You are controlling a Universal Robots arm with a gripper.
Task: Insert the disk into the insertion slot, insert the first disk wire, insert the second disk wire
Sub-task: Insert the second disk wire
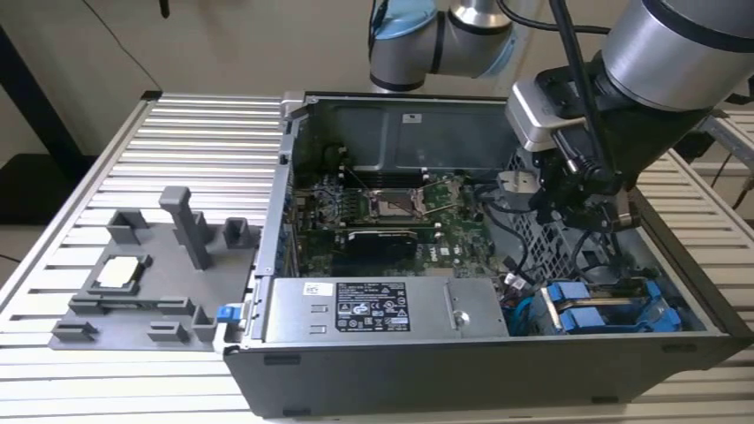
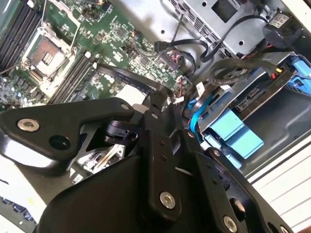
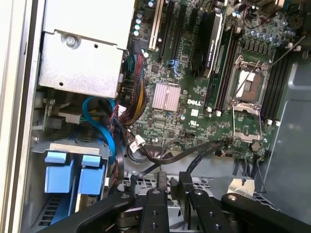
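Disk point(image 1: 601, 311) with its blue bracket sits low in the case corner at the exterior view's right, in the insertion slot point(image 2: 252, 109) of the grey cage, seemingly seated. Hand point(image 3: 174, 187) hovers above the perforated cage wall, fingers nearly pressed together around a black cable point(image 3: 194, 154); whether it truly grips it, cannot tell. Risk: loose wires near the motherboard point(image 3: 194, 92) could snag or miss the connector.

Green motherboard point(image 1: 389, 212), bright blue disk bracket point(image 1: 606, 307), grey perforated drive cage point(image 1: 554, 231), black fingers point(image 3: 187, 199).
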